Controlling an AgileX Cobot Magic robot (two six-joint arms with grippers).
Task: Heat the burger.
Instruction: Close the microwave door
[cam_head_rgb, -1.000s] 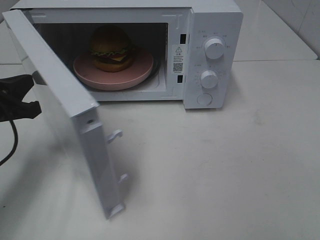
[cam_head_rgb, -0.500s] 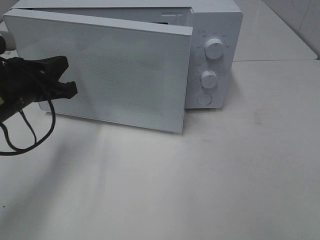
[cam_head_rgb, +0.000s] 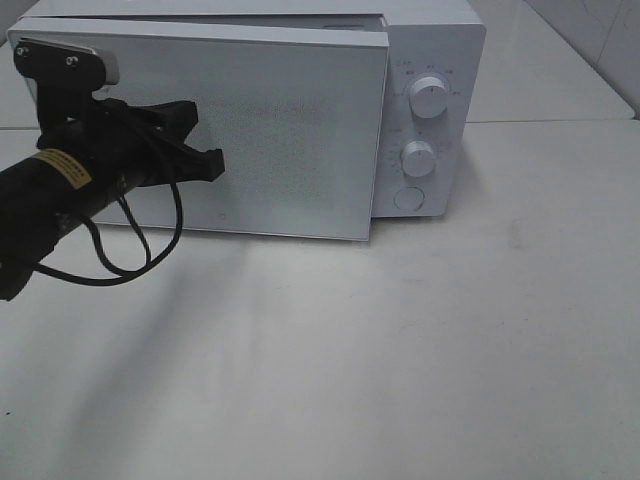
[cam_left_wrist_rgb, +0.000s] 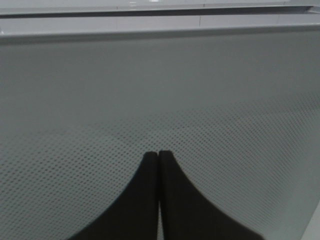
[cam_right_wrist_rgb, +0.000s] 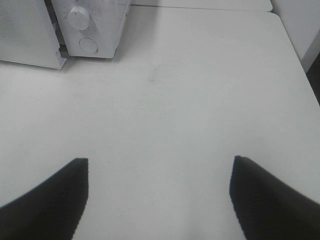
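The burger is hidden behind the white microwave door (cam_head_rgb: 290, 130), which stands almost shut, its free edge still a little off the oven body. My left gripper (cam_head_rgb: 207, 140) is shut, with nothing between its fingers. Its tips rest against the door's dotted front panel (cam_left_wrist_rgb: 160, 90), left of the panel's middle. In the left wrist view the left gripper (cam_left_wrist_rgb: 159, 154) shows as two black fingers pressed together on the mesh. My right gripper (cam_right_wrist_rgb: 160, 165) is open and empty above bare table, well in front of the microwave (cam_right_wrist_rgb: 92, 25), and is out of the high view.
The microwave's control panel carries an upper knob (cam_head_rgb: 428, 97), a lower knob (cam_head_rgb: 418, 158) and a round button (cam_head_rgb: 408, 198). White table (cam_head_rgb: 420, 350) spreads in front and to the right. The left arm's black cable (cam_head_rgb: 130, 255) hangs near the door.
The door has swung from wide open to almost shut, covering the burger and its pink plate. My left gripper has followed it rightward, pressed on the door panel.
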